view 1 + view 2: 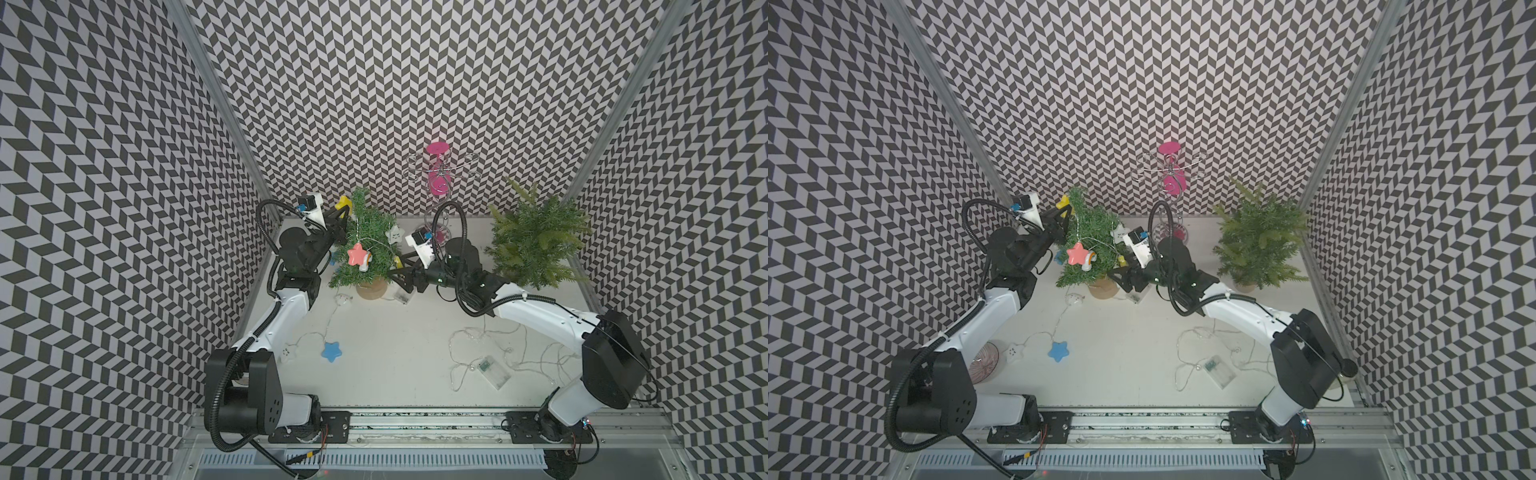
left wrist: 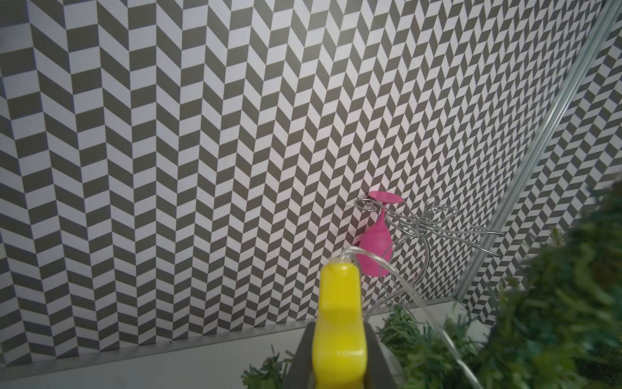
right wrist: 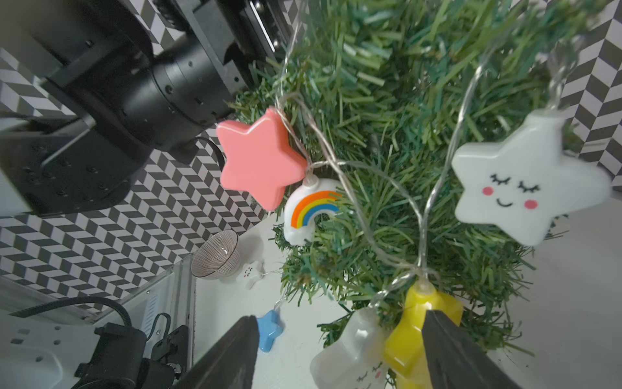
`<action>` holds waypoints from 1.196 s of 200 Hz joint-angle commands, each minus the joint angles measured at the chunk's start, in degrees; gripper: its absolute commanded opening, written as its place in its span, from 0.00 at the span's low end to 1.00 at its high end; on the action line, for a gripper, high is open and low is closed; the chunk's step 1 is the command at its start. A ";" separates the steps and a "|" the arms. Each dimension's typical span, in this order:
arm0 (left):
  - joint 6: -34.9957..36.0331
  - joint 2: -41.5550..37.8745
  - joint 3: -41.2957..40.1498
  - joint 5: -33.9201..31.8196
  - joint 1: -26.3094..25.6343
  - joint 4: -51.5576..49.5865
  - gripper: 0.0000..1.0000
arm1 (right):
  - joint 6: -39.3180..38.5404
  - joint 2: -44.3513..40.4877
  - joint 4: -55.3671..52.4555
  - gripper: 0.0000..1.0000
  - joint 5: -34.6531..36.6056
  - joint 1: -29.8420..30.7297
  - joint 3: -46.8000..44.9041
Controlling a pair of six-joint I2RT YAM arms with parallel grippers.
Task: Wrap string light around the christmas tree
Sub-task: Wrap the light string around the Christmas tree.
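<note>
Right wrist view showed the right gripper open by the christmas tree's lower branches; the left gripper pinched a yellow star near its top. The string light draped there looked limp and light, best gripped by its hard stars.

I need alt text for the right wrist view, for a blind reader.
A small green Christmas tree fills the view, with a string light draped over it: pink star, rainbow, smiling white star. The right gripper has its jaws open, a yellow star close to one of them.
</note>
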 commanded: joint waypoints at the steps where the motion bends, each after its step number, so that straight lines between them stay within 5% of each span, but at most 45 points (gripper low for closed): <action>1: 0.12 -0.75 -0.20 -0.14 -0.73 -1.34 0.09 | 0.46 0.51 4.20 0.82 7.37 0.65 1.26; 49: 0.18 -1.34 -0.95 0.26 -1.37 -1.55 0.14 | 0.39 5.79 3.07 0.78 18.13 -0.53 6.08; 122: -0.80 -4.06 -4.15 2.73 -1.43 -0.05 0.22 | -2.76 9.47 1.22 0.75 14.76 -6.18 12.93; 162: -1.51 -6.49 -6.09 3.13 -1.45 0.66 0.27 | -5.93 17.20 -6.15 0.74 10.08 -7.94 25.60; 196: -0.73 -6.57 -6.97 0.67 -1.01 -0.31 0.39 | -4.82 12.84 -0.53 0.76 9.92 -8.02 18.28; 239: -0.11 -3.42 -3.65 0.81 -0.64 -4.68 0.39 | -3.64 9.67 0.51 0.77 6.93 -8.89 14.53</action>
